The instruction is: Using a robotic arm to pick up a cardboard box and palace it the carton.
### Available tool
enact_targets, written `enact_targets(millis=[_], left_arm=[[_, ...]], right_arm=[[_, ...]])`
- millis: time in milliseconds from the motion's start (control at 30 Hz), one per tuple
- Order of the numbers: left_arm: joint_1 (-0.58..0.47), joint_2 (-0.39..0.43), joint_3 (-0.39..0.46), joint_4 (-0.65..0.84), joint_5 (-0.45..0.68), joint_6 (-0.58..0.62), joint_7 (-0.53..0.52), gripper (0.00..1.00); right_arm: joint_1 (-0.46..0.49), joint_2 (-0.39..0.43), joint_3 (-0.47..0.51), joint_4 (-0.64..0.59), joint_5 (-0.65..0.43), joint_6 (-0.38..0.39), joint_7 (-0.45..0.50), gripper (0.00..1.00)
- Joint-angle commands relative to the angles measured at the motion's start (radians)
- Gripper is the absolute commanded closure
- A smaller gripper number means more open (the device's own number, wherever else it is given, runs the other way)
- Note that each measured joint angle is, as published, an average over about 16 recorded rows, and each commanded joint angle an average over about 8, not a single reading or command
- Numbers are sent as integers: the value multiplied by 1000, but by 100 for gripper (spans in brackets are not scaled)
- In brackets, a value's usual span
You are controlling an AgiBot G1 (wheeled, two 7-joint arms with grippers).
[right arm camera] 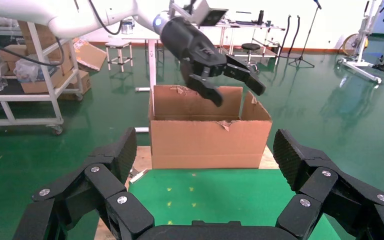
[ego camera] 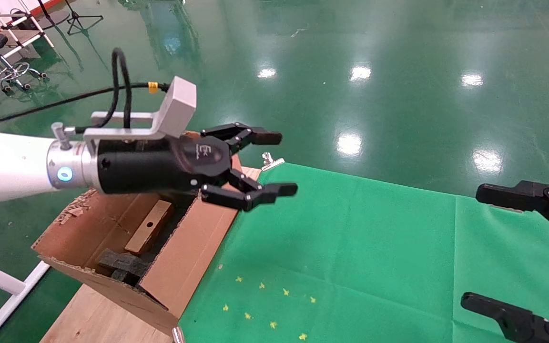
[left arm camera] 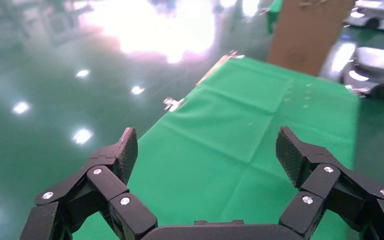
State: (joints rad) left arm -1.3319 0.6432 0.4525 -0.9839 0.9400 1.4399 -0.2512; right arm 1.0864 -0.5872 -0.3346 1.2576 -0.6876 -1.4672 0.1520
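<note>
The left claw [ego camera: 274,164] hangs above the carton's [ego camera: 179,267] far end, over the rim nearest the green cloth, its black multi-link fingers spread wide with nothing between them. In the left wrist view the ribbed pads [left arm camera: 128,150] stand well apart, the cloth showing through the gap. Behind the claw come a glossy black cylinder, a silver wrist with a blue light ring, then the smooth white robotic arm [ego camera: 7,166]; a grey camera block [ego camera: 179,107] on a metal bracket sits on top, fed by a looping black cable [ego camera: 119,71].

The cardboard box [ego camera: 149,226] lies inside the carton, leaning along its length: small, flat, brown, with a round hole in its upward face. Its far end is just clear of the claw's body. Below it, nearer the carton's near end, sit dark, coarse foam blocks [ego camera: 122,264]. The carton is long, corrugated and brown, with ragged, torn rims; scraps of torn board cling to its outer wall.

The carton stands on a wooden table [ego camera: 93,314], beside the wrinkled green cloth [ego camera: 350,247], which carries small yellow star marks near the carton's near corner. A metal clip [ego camera: 271,162] grips the cloth's edge just beyond the carton.

The right claw [ego camera: 527,252] waits well away from the carton, across the cloth, open and partly cut off.
</note>
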Motion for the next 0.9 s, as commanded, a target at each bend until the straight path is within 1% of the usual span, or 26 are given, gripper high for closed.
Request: enact_targets(millis=[33, 367, 533, 700, 900], left_arm=[[32, -4, -22, -38, -26, 7, 8, 0], [194, -24, -130, -227, -158, 42, 48, 0], [259, -32, -174, -302, -211, 56, 63, 0], [289, -36, -194, -337, -236, 63, 69, 0], [279, -35, -188, -324, -229, 61, 68, 0]], right_arm=[[0, 0, 0, 0, 0, 0, 0, 0], [0, 0, 0, 0, 0, 0, 0, 0], [0, 0, 0, 0, 0, 0, 0, 0], [0, 0, 0, 0, 0, 0, 0, 0], [0, 0, 0, 0, 0, 0, 0, 0]])
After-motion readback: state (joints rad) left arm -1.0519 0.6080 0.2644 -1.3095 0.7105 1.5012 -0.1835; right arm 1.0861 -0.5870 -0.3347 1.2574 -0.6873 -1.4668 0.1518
